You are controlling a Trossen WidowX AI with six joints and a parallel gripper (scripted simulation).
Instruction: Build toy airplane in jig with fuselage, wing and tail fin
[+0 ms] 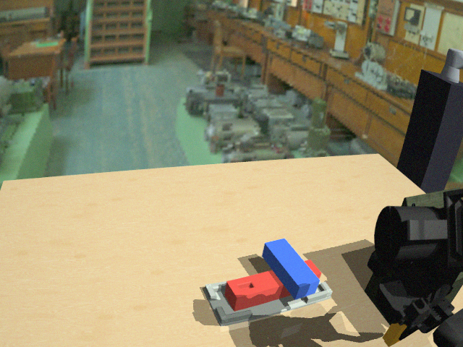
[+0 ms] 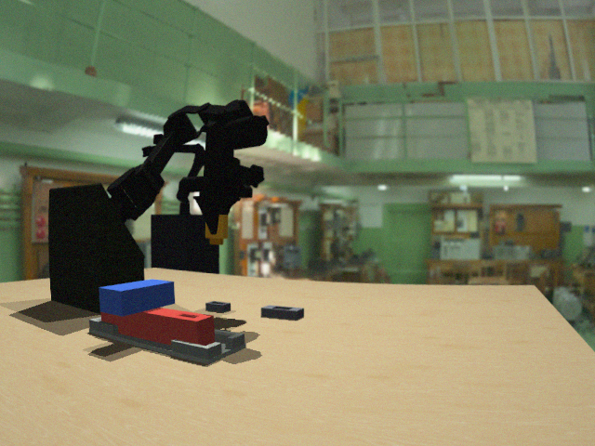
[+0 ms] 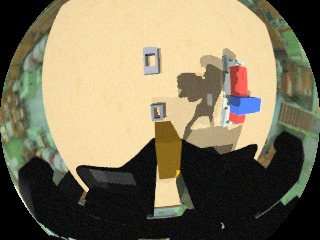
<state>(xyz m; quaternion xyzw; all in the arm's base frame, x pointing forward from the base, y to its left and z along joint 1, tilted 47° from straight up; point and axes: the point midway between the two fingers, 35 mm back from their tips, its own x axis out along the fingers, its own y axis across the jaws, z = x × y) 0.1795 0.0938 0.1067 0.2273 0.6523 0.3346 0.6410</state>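
The red fuselage (image 1: 267,280) (image 2: 163,326) (image 3: 239,80) lies in the grey cradle (image 1: 239,316) (image 2: 191,354) (image 3: 226,90) and looks level. The blue wing (image 1: 291,267) (image 2: 137,298) (image 3: 245,105) lies crosswise on top of the fuselage; its tab is hidden. The fuselage's small socket (image 1: 251,285) (image 2: 188,315) is empty. My gripper (image 1: 398,327) (image 2: 217,225) (image 3: 164,140) is shut on the orange-yellow tail fin (image 1: 393,335) (image 2: 216,236) (image 3: 167,157). It holds the fin above the table, off to the side of the cradle. Where the fin's tab is cannot be made out clearly.
Two dark grey hollow holders stand on the table, a smaller one (image 2: 216,308) (image 3: 157,119) and a larger one (image 2: 282,314) (image 3: 151,71). Both are empty. A dark block (image 1: 426,130) stands behind the arm. The wing overhangs the cradle on one side only.
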